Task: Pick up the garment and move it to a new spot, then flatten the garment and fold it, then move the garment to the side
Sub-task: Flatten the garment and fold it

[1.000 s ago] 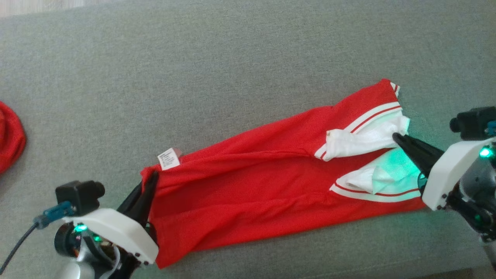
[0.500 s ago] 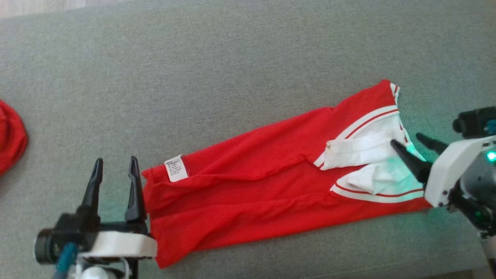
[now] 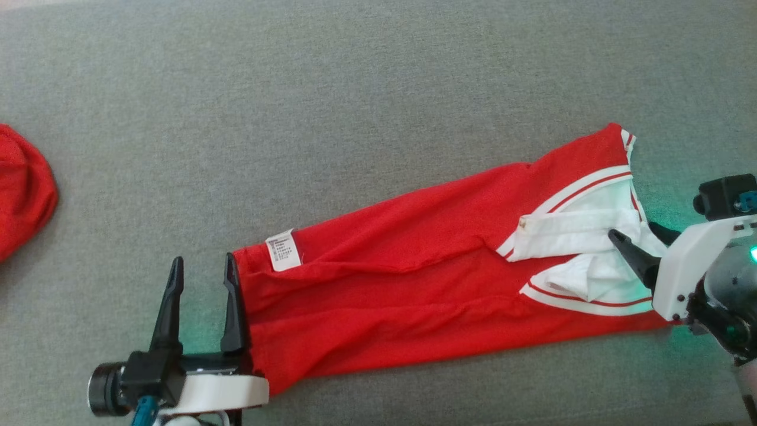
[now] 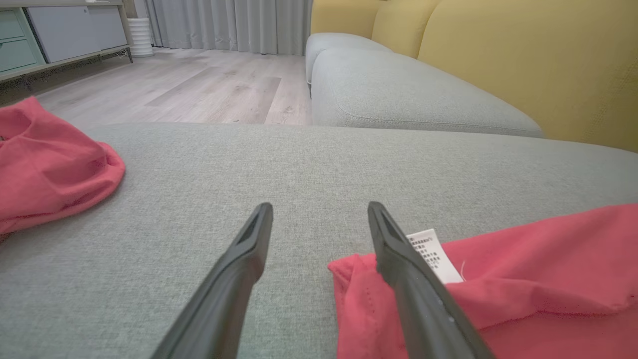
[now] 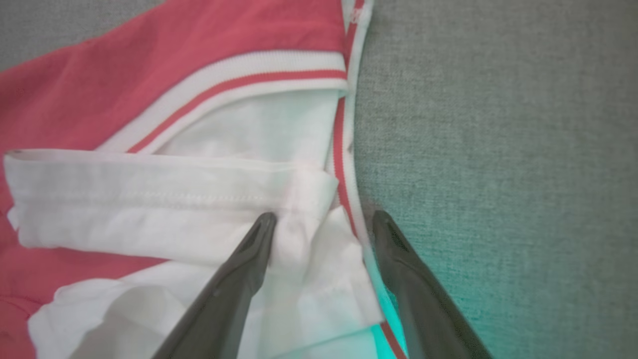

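The garment (image 3: pixel 414 284), a red jersey with white sleeves and striped trim, lies as a long folded strip across the grey cushion (image 3: pixel 355 118). A white label (image 3: pixel 284 249) sits at its left end. My left gripper (image 3: pixel 203 263) is open just left of that end, its right finger (image 4: pixel 398 259) against the red hem (image 4: pixel 359 294) with nothing between the jaws. At the strip's right end my right gripper (image 3: pixel 634 232) is open above the white sleeves. One of its fingers (image 5: pixel 249 259) is over the white sleeve cloth (image 5: pixel 149 189); the other lies beside the striped trim (image 5: pixel 344 164).
A plain red cloth lump (image 3: pixel 20 189) lies at the cushion's far left, also seen as the red lump (image 4: pixel 45 164) in the left wrist view. Beyond the cushion are a yellow backrest (image 4: pixel 523 65), another grey seat (image 4: pixel 398 89) and wooden floor (image 4: pixel 199 85).
Both grippers went from shut on the garment's ends to open, letting it go. The left gripper swung off the hem to its left. The head camera shifted slightly.
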